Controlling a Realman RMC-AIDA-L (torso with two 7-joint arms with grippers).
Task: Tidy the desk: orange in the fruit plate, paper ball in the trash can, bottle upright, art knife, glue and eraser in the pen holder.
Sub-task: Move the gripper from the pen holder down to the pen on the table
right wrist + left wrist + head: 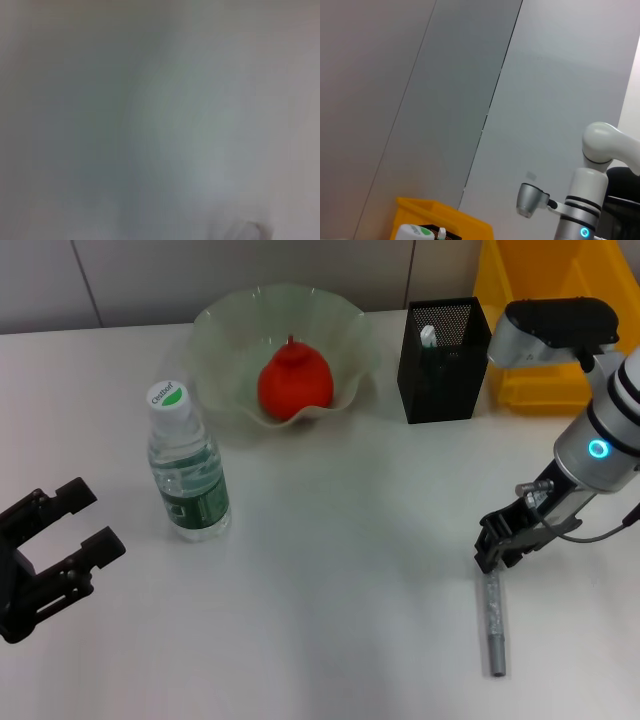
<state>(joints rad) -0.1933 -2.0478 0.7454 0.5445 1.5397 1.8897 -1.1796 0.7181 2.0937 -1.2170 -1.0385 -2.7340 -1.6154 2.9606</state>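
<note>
White surface (330, 540) fills the head view, with a pale wall behind it. Near its front right lies a slim grey art knife (493, 625), flat, pointing away from the robot. The right gripper (503, 538) sits just at the knife's far end, low over the surface; its fingers are slightly apart, but whether they are touching the knife cannot be told. Behind the knife, well apart, stands the black mesh pen holder (443, 362), upright, with a white-tipped item showing inside. Just right of the holder, touching or nearly so, is the yellow trash can (540, 320). Left of the holder sits the pale-green fruit plate (225, 325), with the orange (295, 382) resting inside it. In front of the plate and left of it, the bottle (187, 470) stands upright, white cap on top. Far left of the knife, the left gripper (65, 530) is held well above the surface, fingers spread and holding nothing. The right wrist view is only a blur.
</note>
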